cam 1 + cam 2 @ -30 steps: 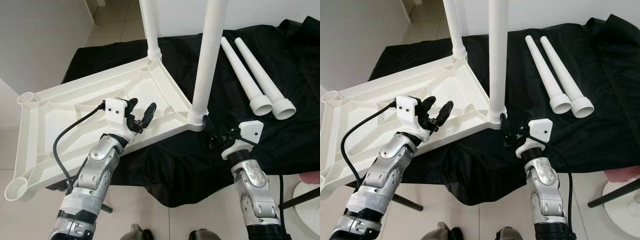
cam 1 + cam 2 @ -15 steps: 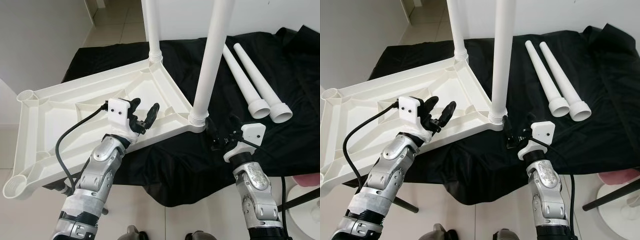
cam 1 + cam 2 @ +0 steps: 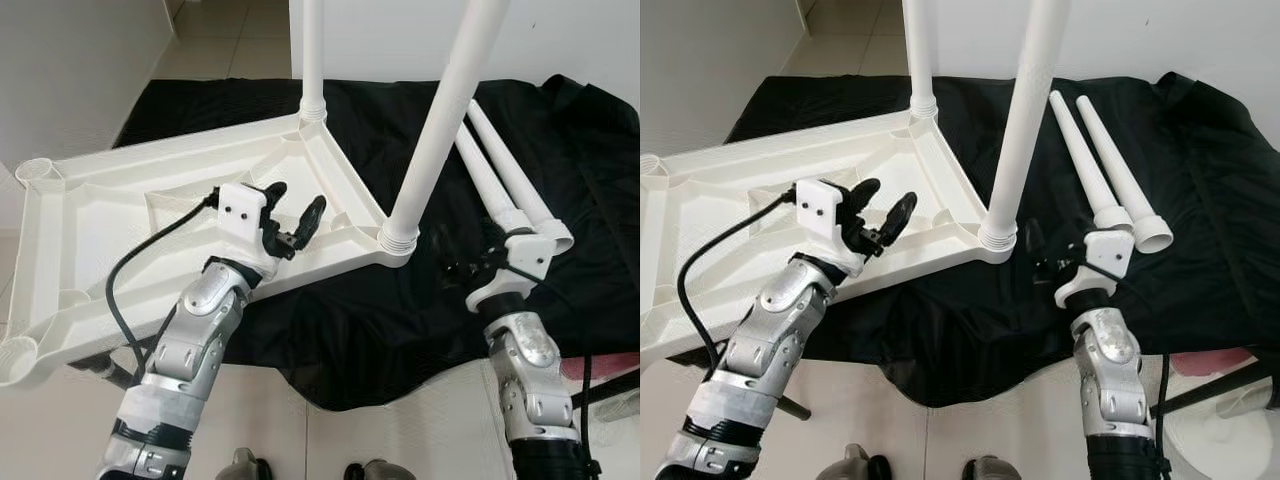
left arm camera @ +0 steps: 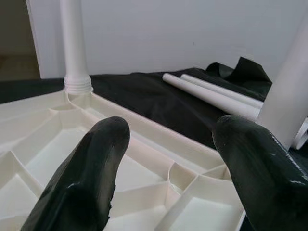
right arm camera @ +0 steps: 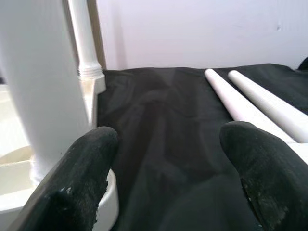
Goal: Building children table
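Upturned tabletop, two legs fitted

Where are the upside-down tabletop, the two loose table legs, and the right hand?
upside-down tabletop (image 3: 110, 215), left eye view, on its ribbed underside.
loose table legs (image 3: 1095, 180), right eye view, mid-shaft of the nearer leg.
right hand (image 3: 1048, 258), right eye view, between its fingertips.

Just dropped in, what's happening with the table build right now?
The white plastic tabletop lies upside down on the black cloth, with two white legs already standing in its corner sockets. Two more loose white tapered legs lie on the cloth to the right. The left claw hovers open over the tabletop's ribbed underside. The right claw is open beside the base of the near fitted leg, gripping nothing.
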